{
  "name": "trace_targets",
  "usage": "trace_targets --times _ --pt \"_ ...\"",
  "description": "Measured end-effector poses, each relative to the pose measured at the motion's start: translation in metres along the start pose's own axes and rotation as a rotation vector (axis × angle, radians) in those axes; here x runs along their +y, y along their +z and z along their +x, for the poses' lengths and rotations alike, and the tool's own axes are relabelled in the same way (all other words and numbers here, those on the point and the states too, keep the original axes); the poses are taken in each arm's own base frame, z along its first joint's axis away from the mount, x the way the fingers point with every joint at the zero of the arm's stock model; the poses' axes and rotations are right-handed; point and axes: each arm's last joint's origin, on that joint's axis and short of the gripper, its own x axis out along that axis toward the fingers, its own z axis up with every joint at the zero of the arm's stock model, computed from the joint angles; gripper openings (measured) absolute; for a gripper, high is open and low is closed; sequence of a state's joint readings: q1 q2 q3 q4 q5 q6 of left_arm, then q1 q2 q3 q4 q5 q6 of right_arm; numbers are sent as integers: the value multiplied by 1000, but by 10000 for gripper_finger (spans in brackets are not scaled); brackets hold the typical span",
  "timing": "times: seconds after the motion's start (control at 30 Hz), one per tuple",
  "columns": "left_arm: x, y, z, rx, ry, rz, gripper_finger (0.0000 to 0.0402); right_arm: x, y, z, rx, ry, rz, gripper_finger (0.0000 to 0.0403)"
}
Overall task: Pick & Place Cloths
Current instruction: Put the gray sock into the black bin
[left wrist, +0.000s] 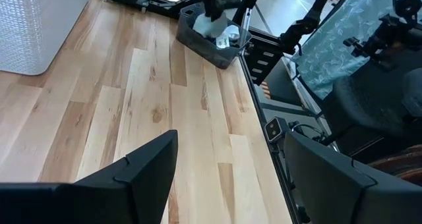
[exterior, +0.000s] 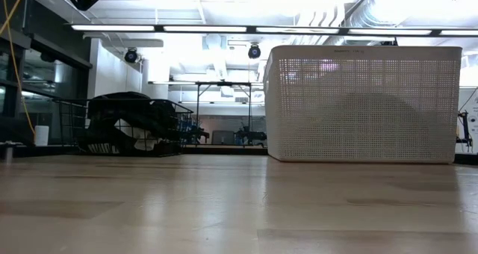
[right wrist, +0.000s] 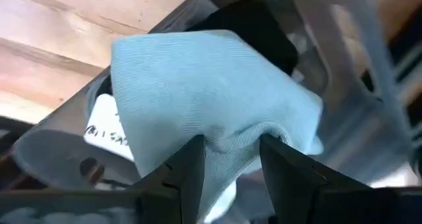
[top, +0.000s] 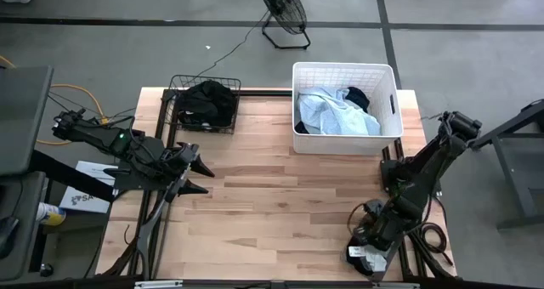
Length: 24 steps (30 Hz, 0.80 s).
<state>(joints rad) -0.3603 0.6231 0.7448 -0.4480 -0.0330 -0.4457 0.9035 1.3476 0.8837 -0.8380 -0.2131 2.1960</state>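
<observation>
My right gripper [top: 367,231] is at the table's near right corner, pointing down into a grey bin [top: 360,260], and is shut on a pale blue cloth [right wrist: 211,85]. A white item and a black item lie under that cloth in the bin. My left gripper [top: 204,174] hovers open over the table's left side, touching nothing. The white laundry basket [top: 299,76] at the far edge holds a pale blue cloth [top: 331,112] and a black cloth [top: 357,96]. Dark cloths [top: 206,102] fill the black wire basket [top: 174,85]. My right gripper pinches a raised fold of the pale blue cloth [right wrist: 232,140] between its two fingers [right wrist: 191,159], coming from above and pointing down. The fabric puckers between the fingers. The rest of the cloth spreads over the bin's contents; whether it is lifted clear, I cannot tell.
Bare wood stretches across the table's middle [top: 280,195] between both arms. In the low view the white basket [exterior: 362,104] and the wire basket [exterior: 127,127] stand at the far edge. A floor fan [top: 283,8] stands beyond the table. Cables and frames lie off both sides.
</observation>
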Motion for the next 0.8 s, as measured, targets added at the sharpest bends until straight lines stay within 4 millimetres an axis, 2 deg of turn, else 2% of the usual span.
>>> trace_targets --times 0.23,0.4,0.57,0.8 --pt "0 0 0 0 0 2 273 9 1 35 -28 -124 -115 139" --pt "0 0 0 0 0 3 273 9 0 52 16 -226 -236 139" --pt "0 0 0 0 0 3 273 1 -4 58 119 -348 -304 139" --pt "0 0 0 -3 7 3 273 -4 -5 51 163 -371 -368 139"
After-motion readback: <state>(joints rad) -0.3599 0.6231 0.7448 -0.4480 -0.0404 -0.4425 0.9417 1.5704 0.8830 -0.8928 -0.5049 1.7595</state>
